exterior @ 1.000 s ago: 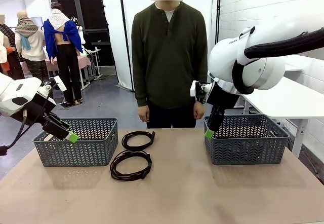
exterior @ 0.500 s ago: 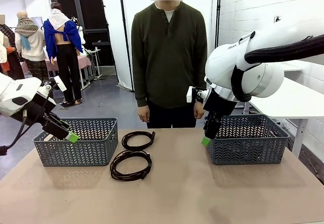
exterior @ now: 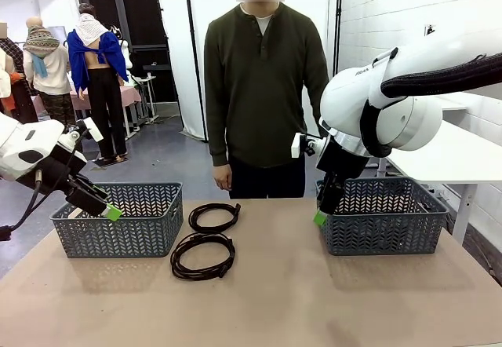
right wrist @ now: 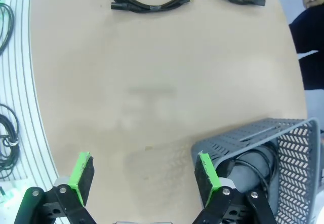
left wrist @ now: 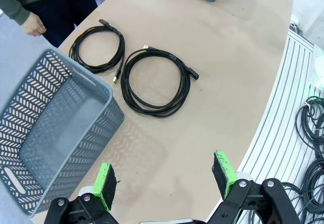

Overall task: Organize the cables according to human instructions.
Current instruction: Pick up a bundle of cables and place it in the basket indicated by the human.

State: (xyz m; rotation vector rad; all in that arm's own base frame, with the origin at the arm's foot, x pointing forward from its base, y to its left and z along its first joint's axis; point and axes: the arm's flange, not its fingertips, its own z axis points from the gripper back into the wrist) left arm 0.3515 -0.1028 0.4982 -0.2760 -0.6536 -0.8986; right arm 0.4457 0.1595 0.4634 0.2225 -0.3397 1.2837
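Right gripper point(exterior: 320, 218) is still by the grey plastic lattice basket's rim, jaws released. Two coiled black rubbery cables point(exterior: 177, 261) lie at its 9 o'clock; left gripper point(exterior: 112, 212), jaws released too, looks nearer, cables at its 3 o'clock.

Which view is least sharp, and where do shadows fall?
Right wrist view: softest; cables look slightly blurred, table edge bows. Left wrist view: crisp. Front view: soft shadows before the left basket and right basket.
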